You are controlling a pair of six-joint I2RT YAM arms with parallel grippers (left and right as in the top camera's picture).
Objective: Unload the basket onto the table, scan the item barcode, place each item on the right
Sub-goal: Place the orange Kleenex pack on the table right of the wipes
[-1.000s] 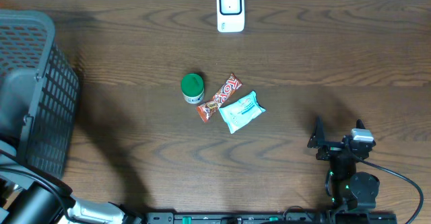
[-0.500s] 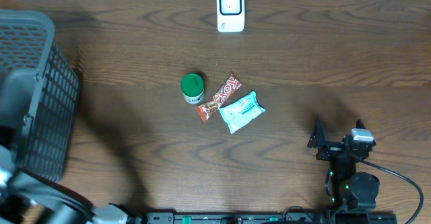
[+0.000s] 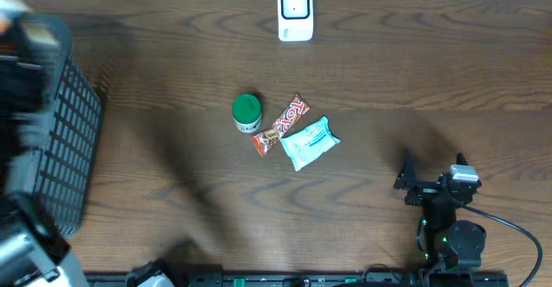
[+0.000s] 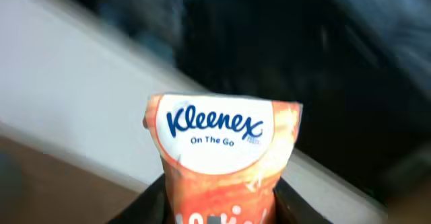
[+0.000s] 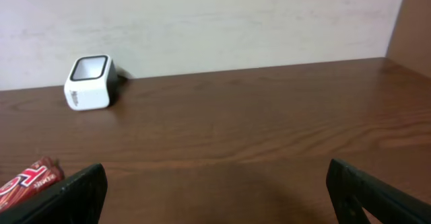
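Left arm [image 3: 21,248]: since a second ago it has swung from the near left corner up along the left edge. It now shows only as a blur over the basket [image 3: 60,106]. Everything else on the table [image 3: 414,71] lies as before.

Item 1, task's thing: Kleenex pack [image 4: 222,143], orange, "On The Go" label. It is held upright in the left gripper [image 4: 219,194], lifted clear of the table at the far left. The logo face is toward the wrist camera and no barcode shows.

Item 2, left gripper: closed narrow on the lower part of the pack, one dark finger at each side.

Item 3, right gripper [image 3: 431,177]: parked at the near right, jaws spread wide, nothing between them.

Item 4, scanner [image 3: 294,11]: white, at the far edge near the centre, with its dark window tilted up toward the robot's side.

Step in hand, as judged: carrying the pack to the scanner. To do it well:
- Carry the pack high across the table.
- Turn the wrist so the hidden face or the bottom panel, wherever the code sits, squarely meets the window.
- Hold it steady just in front of the window.
- Keep the grip low on the wrapper so the fingers do not cover the code.

Other stock, mid-table, close together:
- green-lidded tub [image 3: 247,111]
- chocolate bar [image 3: 281,124]
- pale blue packet [image 3: 309,142], touching the bar

In the way: the basket wall beside the arm, and this cluster, which lies on the near side of the scanner. A low sweep could knock either.
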